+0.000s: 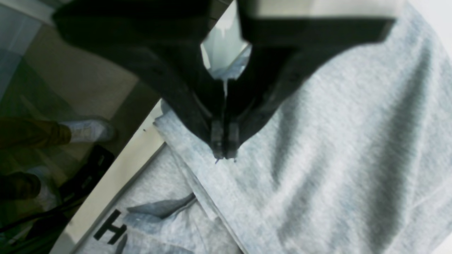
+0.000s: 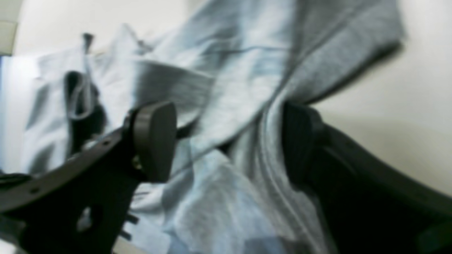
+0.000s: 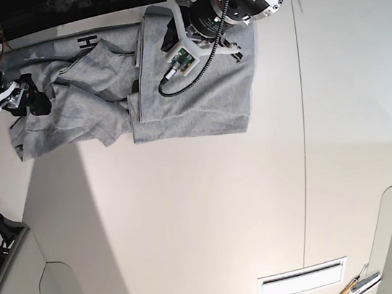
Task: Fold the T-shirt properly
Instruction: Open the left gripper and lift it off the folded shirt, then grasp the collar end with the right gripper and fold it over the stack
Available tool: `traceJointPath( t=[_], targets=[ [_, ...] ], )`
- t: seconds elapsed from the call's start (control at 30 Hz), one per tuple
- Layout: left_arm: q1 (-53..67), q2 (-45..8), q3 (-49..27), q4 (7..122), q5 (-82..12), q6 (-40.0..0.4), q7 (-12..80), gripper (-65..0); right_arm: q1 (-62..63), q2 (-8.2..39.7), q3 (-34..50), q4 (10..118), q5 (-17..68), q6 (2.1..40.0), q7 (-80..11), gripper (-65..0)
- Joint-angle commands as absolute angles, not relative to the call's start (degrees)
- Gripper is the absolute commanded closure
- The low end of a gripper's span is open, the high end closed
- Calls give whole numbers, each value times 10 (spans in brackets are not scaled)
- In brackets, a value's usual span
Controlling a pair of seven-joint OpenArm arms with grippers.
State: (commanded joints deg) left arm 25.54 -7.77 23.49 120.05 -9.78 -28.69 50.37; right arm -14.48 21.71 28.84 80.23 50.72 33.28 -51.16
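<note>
A: Where does the T-shirt (image 3: 190,104) lie?

B: Rumpled at the bench's (image 3: 212,210) far edge, partly folded.

A: And the arms?

B: The left gripper (image 1: 224,155) has its fingers pressed together over a fold; whether cloth is pinched is unclear. The right gripper (image 2: 229,141), fingers spread, straddles bunched cloth. It should close on one edge only.

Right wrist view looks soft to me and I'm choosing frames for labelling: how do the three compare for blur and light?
Right wrist view: smeared throughout, T-shirt folds and right gripper pads fuzzy. Left wrist view: left gripper dark and slightly soft, cloth weave readable, floor dim. Base view: sharp, evenly lit, table bright, edges bowed by the wide lens.
</note>
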Motion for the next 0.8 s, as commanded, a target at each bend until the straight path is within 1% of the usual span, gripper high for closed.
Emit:
traceJointPath(
  t=[0.07, 0.2, 0.23, 0.33, 0.47, 0.5, 0.57, 0.67, 0.8],
  targets=[
    [255, -78, 235, 1200, -97, -283, 504, 0, -145, 217, 288, 805, 508, 338, -513, -449],
    [242, -78, 230, 1200, -89, -258, 504, 0, -145, 217, 288, 811, 508, 339, -513, -440],
    [237, -78, 225, 1200, -89, -254, 504, 0, -145, 217, 288, 811, 508, 339, -513, -413],
    [225, -77, 199, 1200, -90, -246, 503, 0, -145, 217, 288, 811, 505, 347, -515, -265],
    [222, -77, 140, 1200, -93, -246, 504, 0, -145, 217, 288, 811, 505, 347, -515, -155],
    [222, -78, 121, 1200, -97, -246, 504, 0, -145, 217, 288, 811, 504, 347, -515, -111],
    [222, -78, 79, 1200, -112, -246, 504, 0, -145, 217, 288, 811, 498, 348, -514, 0],
    [223, -78, 10, 1200, -135, -247, 504, 0, -145, 217, 288, 811, 477, 347, -511, 0],
    [226, -78, -75, 1200, -142, -263, 529, 0, -145, 217, 304, 811, 465, 343, -503, 0]
  ],
)
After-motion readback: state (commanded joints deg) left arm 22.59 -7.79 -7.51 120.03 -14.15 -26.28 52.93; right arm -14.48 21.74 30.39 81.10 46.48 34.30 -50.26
